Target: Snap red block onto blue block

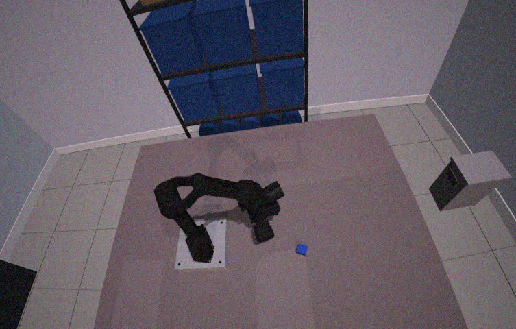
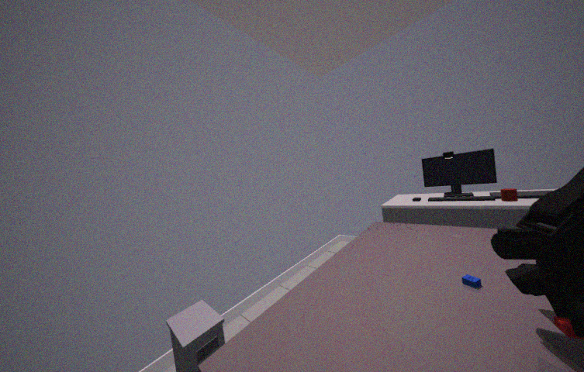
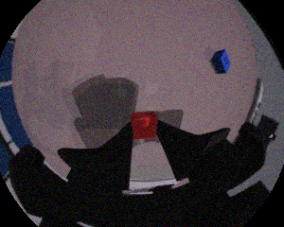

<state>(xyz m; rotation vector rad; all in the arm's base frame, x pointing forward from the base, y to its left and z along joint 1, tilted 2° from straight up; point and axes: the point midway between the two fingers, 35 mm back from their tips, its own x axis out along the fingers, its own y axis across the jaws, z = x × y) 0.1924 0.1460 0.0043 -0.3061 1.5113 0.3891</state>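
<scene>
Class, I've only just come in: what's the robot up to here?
The arm has its gripper closed on the red block, low over the mat. The blue block sits apart on the mat, with nothing on top of it. So the red block is gripped, but the two are not joined. Whether it is off the mat, I cannot tell.
</scene>
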